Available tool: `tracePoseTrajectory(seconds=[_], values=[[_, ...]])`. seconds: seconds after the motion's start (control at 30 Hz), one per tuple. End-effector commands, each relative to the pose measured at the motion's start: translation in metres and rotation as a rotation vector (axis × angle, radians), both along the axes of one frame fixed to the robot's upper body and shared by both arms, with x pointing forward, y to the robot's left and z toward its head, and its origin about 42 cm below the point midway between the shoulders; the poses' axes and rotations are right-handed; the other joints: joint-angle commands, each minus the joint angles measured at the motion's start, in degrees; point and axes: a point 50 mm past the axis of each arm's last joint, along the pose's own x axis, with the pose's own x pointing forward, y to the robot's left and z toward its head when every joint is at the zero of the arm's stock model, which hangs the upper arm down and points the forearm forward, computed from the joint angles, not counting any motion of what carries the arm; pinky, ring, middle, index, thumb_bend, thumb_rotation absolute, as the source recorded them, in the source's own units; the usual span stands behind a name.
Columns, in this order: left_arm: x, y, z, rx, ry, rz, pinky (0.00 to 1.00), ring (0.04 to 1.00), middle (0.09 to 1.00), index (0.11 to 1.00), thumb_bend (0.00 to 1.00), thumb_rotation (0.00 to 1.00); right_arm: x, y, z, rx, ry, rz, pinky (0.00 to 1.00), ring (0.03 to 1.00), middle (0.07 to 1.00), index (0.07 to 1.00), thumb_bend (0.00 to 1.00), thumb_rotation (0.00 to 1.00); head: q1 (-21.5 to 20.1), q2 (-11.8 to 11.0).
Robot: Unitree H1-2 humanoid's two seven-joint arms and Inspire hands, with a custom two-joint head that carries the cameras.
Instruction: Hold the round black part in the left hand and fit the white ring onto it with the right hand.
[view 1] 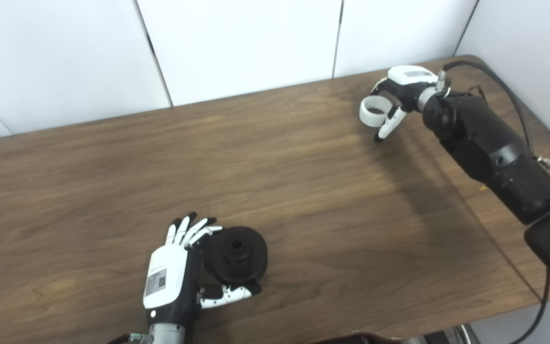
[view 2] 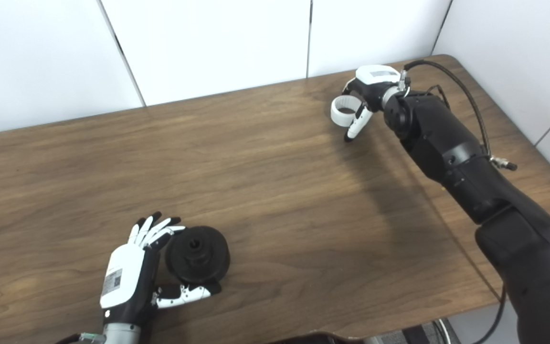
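I see left hand [view 1: 172, 277] at lower left of frame, fingers spread, thumb under black part [view 1: 237, 254]. Hand cups part from left side; part seems to rest on table [view 1: 275, 181], full grip I cannot confirm. Right hand [view 1: 401, 93] at upper right, far from part, fingers closed around white ring [view 1: 373, 111]. Ring looks slightly above table, but view too poor to be sure.

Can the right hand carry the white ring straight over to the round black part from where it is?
Probably yes: only bare wooden table lies between the right hand with the white ring and the round black part.
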Motion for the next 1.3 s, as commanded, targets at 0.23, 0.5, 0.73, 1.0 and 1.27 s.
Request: tracePoseTrajectory(seconds=[0.23,0.5,0.73,1.0,1.27], values=[[-0.014,-0.002,-0.016,0.032,0.093,-0.004,1.00,0.964,0.852,0.486,0.52,0.06,0.008,-0.006,0.029,-0.032,-0.086,0.004,0.94,0.963,0.895,0.686,0.79,0.18,0.1,0.1],[-0.012,-0.005,-0.015,0.036,0.096,-0.003,1.00,0.968,0.854,0.486,0.52,0.06,0.009,-0.006,0.028,-0.021,-0.083,0.017,0.94,0.951,0.866,0.525,0.58,0.15,0.5,0.2],[-0.010,-0.008,-0.015,0.037,0.092,0.000,1.00,0.959,0.851,0.486,0.52,0.06,0.007,-0.008,0.026,-0.001,-0.093,0.029,0.89,0.923,0.838,0.487,0.52,0.13,0.6,0.2],[-0.009,-0.011,-0.014,0.027,0.088,-0.001,1.00,0.958,0.848,0.485,0.52,0.06,0.004,-0.011,0.026,0.014,-0.100,0.046,0.91,0.922,0.827,0.487,0.52,0.13,0.8,0.2],[-0.009,-0.015,-0.013,0.024,0.084,-0.009,1.00,0.962,0.848,0.485,0.52,0.06,-0.012,0.004,0.048,0.013,-0.153,0.174,0.93,0.931,0.821,0.486,0.52,0.13,2.4,0.8]])
